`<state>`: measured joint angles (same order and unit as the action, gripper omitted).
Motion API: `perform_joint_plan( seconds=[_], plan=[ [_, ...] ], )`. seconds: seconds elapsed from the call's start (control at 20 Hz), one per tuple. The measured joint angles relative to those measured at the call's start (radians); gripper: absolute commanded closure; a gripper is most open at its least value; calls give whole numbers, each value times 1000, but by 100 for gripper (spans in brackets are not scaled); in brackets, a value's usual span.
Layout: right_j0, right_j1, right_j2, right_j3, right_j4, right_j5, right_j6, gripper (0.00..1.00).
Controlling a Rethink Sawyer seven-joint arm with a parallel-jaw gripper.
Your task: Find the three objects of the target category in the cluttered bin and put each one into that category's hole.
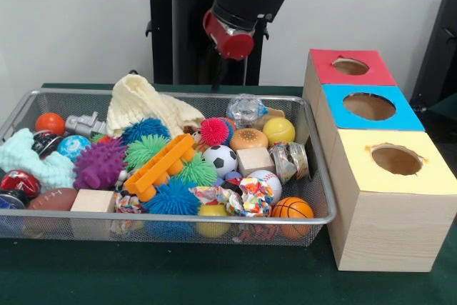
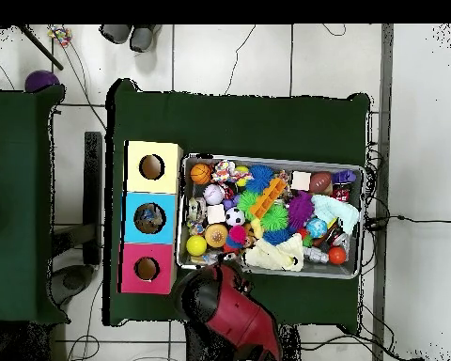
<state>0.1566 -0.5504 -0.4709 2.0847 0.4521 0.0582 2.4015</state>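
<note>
A wire mesh bin (image 1: 178,217) (image 2: 272,157) is packed with toys. Among them are a soccer ball (image 1: 220,160), a basketball (image 1: 291,208) (image 2: 201,173), a yellow ball (image 1: 278,131) (image 2: 196,245), a baseball (image 1: 265,178) and spiky rubber balls in blue (image 1: 173,198), green (image 1: 145,149) and purple (image 1: 98,164). Beside the bin stand three boxes with round holes: red (image 1: 325,69) (image 2: 130,254), blue (image 1: 335,98) (image 2: 132,202) and yellow (image 1: 357,149) (image 2: 133,152). My gripper (image 1: 217,76) hangs above the bin's far rim, dark against the pedestal and holding nothing I can see. In the overhead view only the red arm (image 2: 231,306) shows clearly.
A cream knitted cloth (image 1: 143,105) (image 2: 272,254) lies at the bin's far side. An orange slatted toy (image 1: 158,166), wooden blocks (image 1: 93,201) (image 1: 255,160), a toy burger (image 1: 248,138) and a mint foam piece (image 1: 32,158) crowd the rest. Green cloth (image 1: 178,276) covers the table.
</note>
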Motion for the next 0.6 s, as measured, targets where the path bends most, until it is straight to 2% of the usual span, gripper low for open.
perform_joint_plan(
  seconds=[0.25, 0.6],
  plan=[
    [-36, 38, -32, -87, 0, 15, 0, 0],
    [-24, 97, -85, -172, 9, 68, 0, 0]
  ],
)
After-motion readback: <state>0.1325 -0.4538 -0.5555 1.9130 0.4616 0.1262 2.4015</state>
